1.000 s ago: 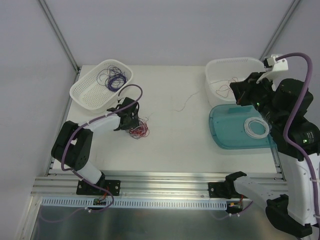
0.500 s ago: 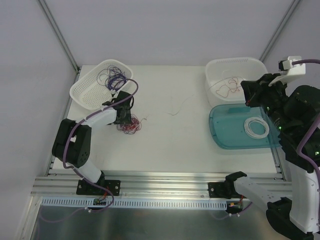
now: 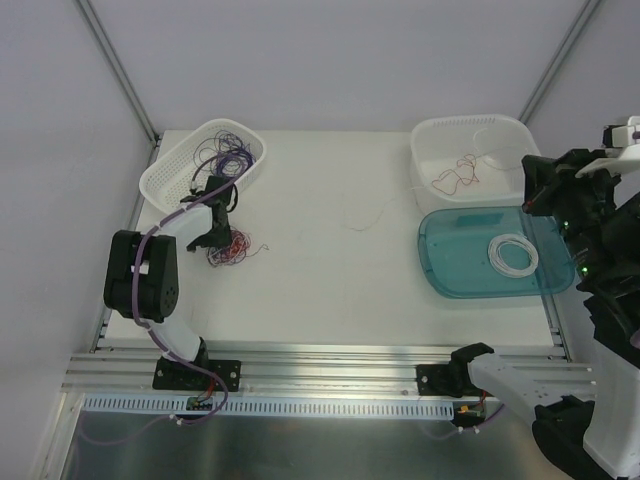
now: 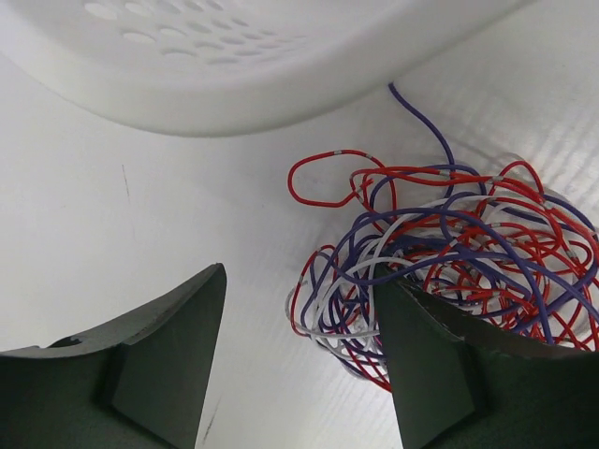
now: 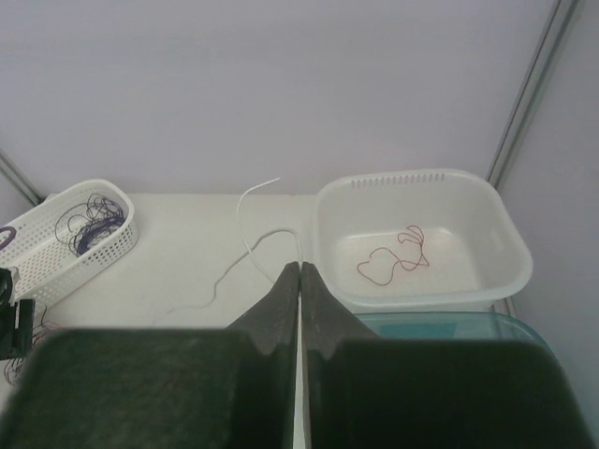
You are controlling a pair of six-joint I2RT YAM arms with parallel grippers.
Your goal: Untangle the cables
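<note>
Where overhead blurs it, left wrist resolves red-purple-white cable tangle (image 4: 449,253), left tool (image 4: 299,276) open, right tool (image 5: 299,267) pinching white cable (image 5: 240,213).

Red, purple and white are seen in the tangled cables (image 4: 440,253). The perforated basket (image 3: 168,193) and the tub (image 5: 421,178) are coloured white, the tray (image 3: 450,270) blue. Purple cables (image 3: 228,160), a red cable (image 5: 393,254) and a loose white cable (image 5: 245,220) are seen.

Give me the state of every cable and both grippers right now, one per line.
tangle: knotted red, purple and white, on table
left gripper: open, beside tangle
right gripper: shut on white wire
white wire: trailing down to table
purple wires: loose in basket
red wire: alone in tub
white coil: wound, on tray
</note>
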